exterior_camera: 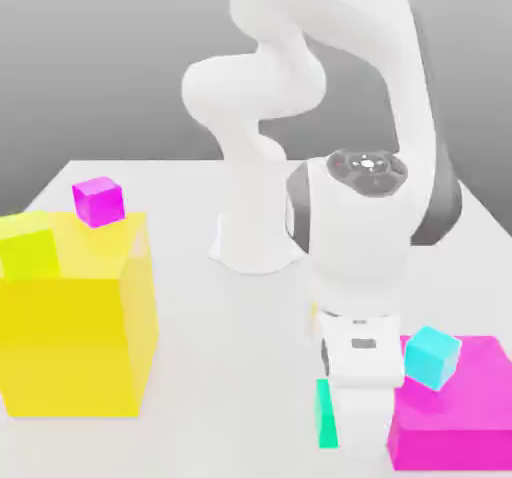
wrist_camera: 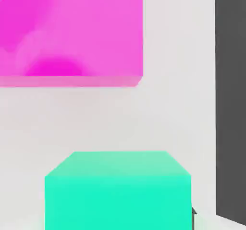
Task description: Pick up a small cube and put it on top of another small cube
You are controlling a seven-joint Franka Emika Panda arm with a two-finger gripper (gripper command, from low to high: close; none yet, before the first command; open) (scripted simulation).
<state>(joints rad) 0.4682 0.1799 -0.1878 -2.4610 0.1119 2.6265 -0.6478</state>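
Clenching my pincer (exterior_camera: 345,436) on the small teal-green cube (exterior_camera: 325,413) at the exterior view's lower middle, beside the magenta block (exterior_camera: 470,406).

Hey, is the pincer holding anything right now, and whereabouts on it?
It looks shut on the small teal-green cube, low beside the magenta block; the contact faces are hidden.

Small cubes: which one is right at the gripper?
The teal-green cube, on the table under the hand beside the big magenta block. The cyan cube sits on that block; the magenta cube tops the yellow block.
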